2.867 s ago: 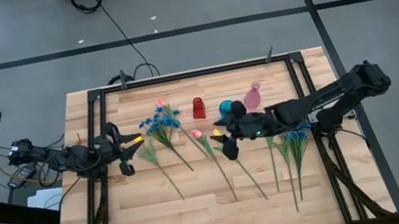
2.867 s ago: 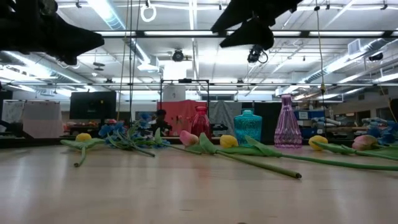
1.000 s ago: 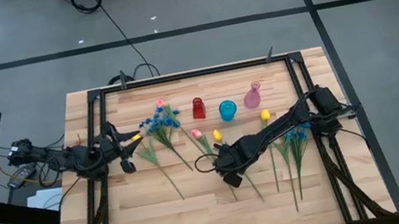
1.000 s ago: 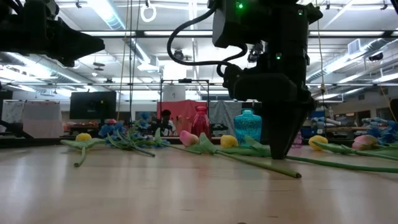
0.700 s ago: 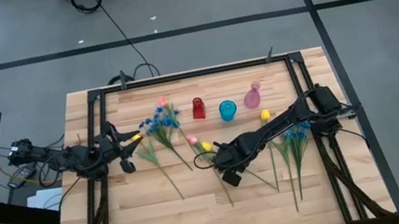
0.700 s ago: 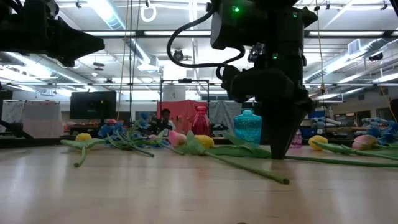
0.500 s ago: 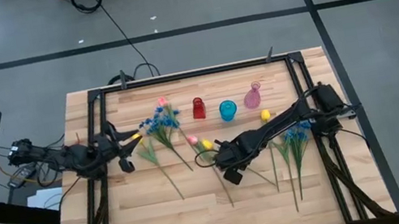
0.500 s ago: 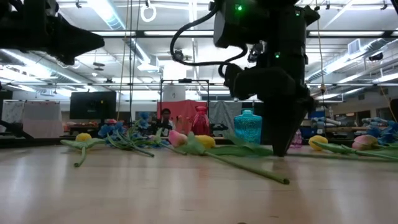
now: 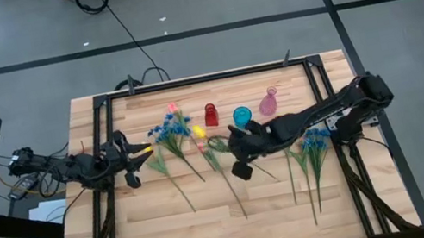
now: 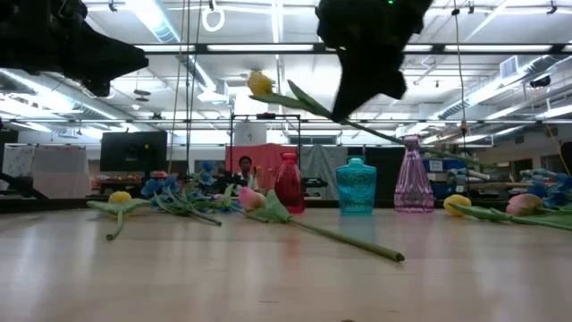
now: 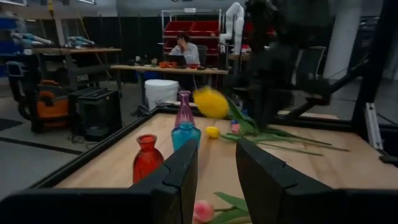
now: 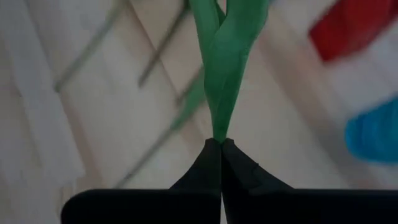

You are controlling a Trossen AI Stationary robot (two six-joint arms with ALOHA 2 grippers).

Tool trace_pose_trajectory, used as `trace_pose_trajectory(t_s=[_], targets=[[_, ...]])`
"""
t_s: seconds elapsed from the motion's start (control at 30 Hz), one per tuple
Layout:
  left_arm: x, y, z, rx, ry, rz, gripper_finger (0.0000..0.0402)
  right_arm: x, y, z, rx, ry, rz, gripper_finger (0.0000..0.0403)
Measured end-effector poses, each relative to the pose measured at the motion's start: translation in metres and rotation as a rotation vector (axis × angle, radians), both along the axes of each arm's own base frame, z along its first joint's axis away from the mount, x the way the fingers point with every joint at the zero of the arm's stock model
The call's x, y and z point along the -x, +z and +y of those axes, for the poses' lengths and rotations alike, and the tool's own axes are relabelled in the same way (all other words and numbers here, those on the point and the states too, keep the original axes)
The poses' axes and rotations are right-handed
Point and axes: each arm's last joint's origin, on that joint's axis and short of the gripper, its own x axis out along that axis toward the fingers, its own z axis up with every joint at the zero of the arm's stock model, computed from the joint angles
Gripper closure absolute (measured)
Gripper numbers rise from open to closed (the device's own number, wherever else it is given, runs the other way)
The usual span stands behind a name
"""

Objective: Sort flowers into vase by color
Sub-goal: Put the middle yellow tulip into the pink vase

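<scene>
— One yellow tulip [image 10: 260, 84] is held up in the air by the right gripper [image 12: 220, 144]. The jaws are shut tight on its green stem, above the middle of the table [image 9: 213, 224].

— Which vase is it meant for?

— That cannot be told. Three vases [image 10: 356, 186] are lined up at the back. The stem should be kept straight and lowered slowly, so no vase is knocked over.

— And the left gripper [image 11: 214, 171]?

— It is parked at the left edge, jaws a little open, nothing held.

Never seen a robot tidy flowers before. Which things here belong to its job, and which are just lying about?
Job: yellow tulip held by right gripper; tulips and blue sprays on the table; red vase, blue vase, pink vase.
Lying about: black floor cable.
</scene>
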Motion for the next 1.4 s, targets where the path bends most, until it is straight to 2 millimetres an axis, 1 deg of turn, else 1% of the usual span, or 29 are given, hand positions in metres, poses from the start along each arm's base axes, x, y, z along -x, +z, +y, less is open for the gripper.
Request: trace_pose_trajectory(t_s=[0.17,0.33,0.5,0.67,0.8,0.97,1.1,1.17,1.2,1.3,1.4], targets=[[0.000,0.000,0.000,0.003,-0.004,0.001,0.0286,-0.015,0.008,-0.026,0.077,0.065,-0.178,0.0400],[0.000,0.000,0.001,-0.003,0.021,0.002,0.0286,-0.026,0.017,-0.067,0.191,0.065,-0.354,0.0400],[0.000,0.000,0.001,-0.003,0.035,0.002,0.0286,-0.030,0.029,-0.104,0.352,0.039,-0.529,0.0400],[0.000,0.000,0.001,-0.001,0.035,0.001,0.0286,-0.026,0.033,-0.128,0.478,0.003,-0.672,0.0399],[0.000,0.000,0.001,0.001,0.035,0.001,0.0286,-0.023,0.035,-0.139,0.523,0.002,-0.726,0.0399],[0.000,0.000,0.001,0.002,0.035,0.000,0.0286,-0.021,0.038,-0.144,0.585,0.006,-0.765,0.0399],[0.000,0.000,0.001,0.002,0.035,0.000,0.0286,-0.019,0.038,-0.147,0.627,0.008,-0.741,0.0399],[0.000,0.000,0.001,0.001,0.035,0.002,0.0286,-0.015,0.040,-0.147,0.651,0.009,-0.699,0.0399],[0.000,0.000,0.001,0.001,0.035,0.004,0.0286,-0.012,0.045,-0.147,0.669,0.003,-0.690,0.0399],[0.000,-0.001,0.001,-0.003,0.035,0.015,0.0286,0.000,0.058,-0.146,0.680,-0.011,-0.654,0.0399],[0.000,-0.003,0.001,-0.010,0.036,0.033,0.0286,0.015,0.064,-0.145,0.666,-0.011,-0.611,0.0399]])
